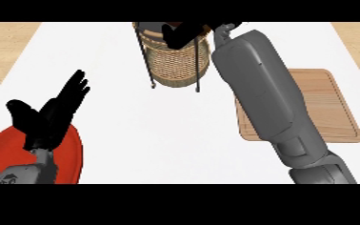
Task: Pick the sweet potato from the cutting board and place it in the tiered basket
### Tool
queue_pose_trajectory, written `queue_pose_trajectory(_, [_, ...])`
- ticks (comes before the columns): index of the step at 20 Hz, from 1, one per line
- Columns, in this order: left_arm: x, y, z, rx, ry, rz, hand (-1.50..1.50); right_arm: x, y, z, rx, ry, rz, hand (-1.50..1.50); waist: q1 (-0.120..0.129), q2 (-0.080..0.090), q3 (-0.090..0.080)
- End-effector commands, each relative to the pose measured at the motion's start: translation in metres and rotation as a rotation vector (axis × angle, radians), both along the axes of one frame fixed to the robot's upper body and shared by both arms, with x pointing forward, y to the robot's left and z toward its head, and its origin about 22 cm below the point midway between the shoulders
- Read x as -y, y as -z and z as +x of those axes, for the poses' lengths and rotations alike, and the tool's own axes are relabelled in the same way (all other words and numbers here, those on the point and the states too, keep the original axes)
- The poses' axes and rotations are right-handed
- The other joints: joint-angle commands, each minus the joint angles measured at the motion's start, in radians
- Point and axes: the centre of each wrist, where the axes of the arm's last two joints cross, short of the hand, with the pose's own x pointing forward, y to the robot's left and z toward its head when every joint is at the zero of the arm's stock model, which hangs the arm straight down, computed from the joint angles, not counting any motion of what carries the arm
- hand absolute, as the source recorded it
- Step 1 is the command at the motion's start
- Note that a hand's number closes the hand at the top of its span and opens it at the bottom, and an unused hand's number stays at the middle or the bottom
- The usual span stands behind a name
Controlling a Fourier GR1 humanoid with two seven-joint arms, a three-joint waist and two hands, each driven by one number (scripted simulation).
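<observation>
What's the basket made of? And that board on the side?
The tiered basket looks like woven wicker, tan with a criss-cross weave, held in thin dark rods, probably metal. The cutting board looks like pale wood with grain lines and a matte finish.

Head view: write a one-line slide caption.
Right robot hand reaches over the tiered basket, away from the cutting board; left robot hand rests open above a red plate.

The basket (pixel 175 52) at 12 o'clock is cut off by the top edge and partly covered by the right hand (pixel 179 32). The board (pixel 327 105) at 3 o'clock is half hidden by the forearm (pixel 264 86). Whether anything is gripped cannot be told.
</observation>
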Motion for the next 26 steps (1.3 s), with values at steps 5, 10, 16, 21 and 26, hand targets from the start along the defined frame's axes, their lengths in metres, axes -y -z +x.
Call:
queue_pose_trajectory(5, [-0.014,-0.012,0.009,0.017,0.01,0.01,0.0,-0.003,0.053,0.01,0.074,0.106,0.103,1.5,0.018,0.029,-0.007])
queue_pose_trajectory(10, [-0.006,-0.01,0.008,0.014,0.018,0.003,0.0,-0.026,0.04,0.017,0.065,0.068,0.112,-1.5,0.029,0.029,-0.007])
queue_pose_trajectory(16, [-0.01,0.001,0.004,0.013,0.017,-0.012,0.0,-0.03,0.037,0.03,0.072,0.073,0.115,-1.5,0.039,0.032,-0.007])
queue_pose_trajectory(21, [-0.005,0.006,-0.009,0.012,0.029,0.013,0.0,-0.02,0.034,0.037,0.027,0.104,0.31,-1.5,0.038,0.033,-0.007])
queue_pose_trajectory(26, [0.002,0.017,-0.004,-0.003,0.0,-0.012,0.0,-0.012,0.021,0.039,-0.028,0.109,0.556,-1.5,0.02,0.028,-0.007])
